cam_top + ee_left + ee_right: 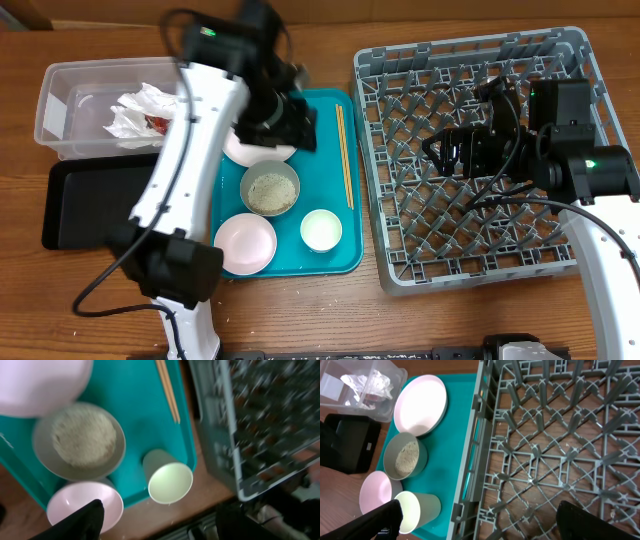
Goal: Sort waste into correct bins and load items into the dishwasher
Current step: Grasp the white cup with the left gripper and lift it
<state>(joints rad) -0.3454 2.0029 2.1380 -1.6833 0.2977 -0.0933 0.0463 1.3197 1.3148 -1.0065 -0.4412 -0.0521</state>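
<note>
Two thin wooden chopsticks [167, 390], round bowl [42, 453] of grainy rice [82, 435]

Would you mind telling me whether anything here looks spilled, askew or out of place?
Nothing is tipped or broken. The only oddity: the grey-green bowl on the teal tray holds rice, not yet emptied.

You are at a robotics lab bench staged as a dish-clearing station. A cabled, white-shelled left arm [190, 150] rises from seven o'clock and a right arm [600, 250] from five o'clock over a plain wooden table [60, 300]. A grey commercial dish rack [420, 230] lies at three o'clock, a teal serving tray [325, 150] of crockery at the centre, and a clear tub [60, 100] and black tray [80, 200] toward nine and ten o'clock.
</note>
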